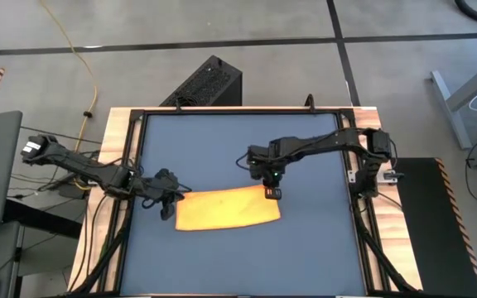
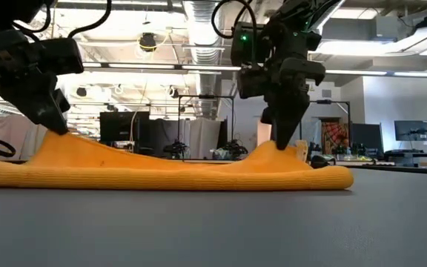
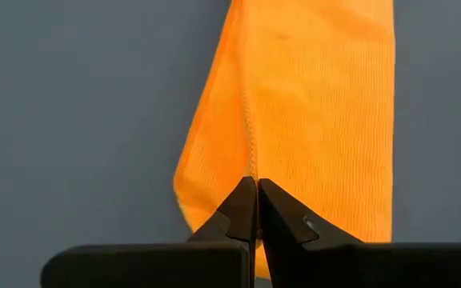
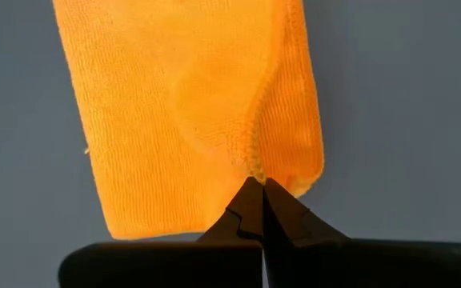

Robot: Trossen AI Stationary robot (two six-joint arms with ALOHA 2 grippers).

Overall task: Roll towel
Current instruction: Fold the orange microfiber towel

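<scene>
From above I see the towel (image 1: 227, 209) lying in the middle of the dark blue counter (image 1: 305, 257), folded into a long strip, with one arm at each end. The left claw (image 1: 167, 204) sits at the strip's left end and the right claw (image 1: 271, 192) at its far right corner.

The overhead picture does not tell me how the cloth is held; the level view does. There the towel (image 2: 161, 170) rests flat along its near edge, but it rises into a small peak under each claw, so both ends are pinched and lifted a little off the counter. I read the peak under the left claw (image 2: 56, 127) and the one under the right claw (image 2: 284, 142) by matching them to the overhead picture.

The wrist cameras give me the grip itself. In the left wrist view the left claw (image 3: 256, 182) is clenched, tips together on the hemmed edge of the towel (image 3: 318, 104). In the right wrist view the right claw (image 4: 261, 184) is likewise clenched on a puckered bit of the hem, close to a corner of the towel (image 4: 174, 104).

I cannot make out how many layers are caught between the tips. The wrist views cut off the towel's far end. I cannot find a tag in any view.
</scene>
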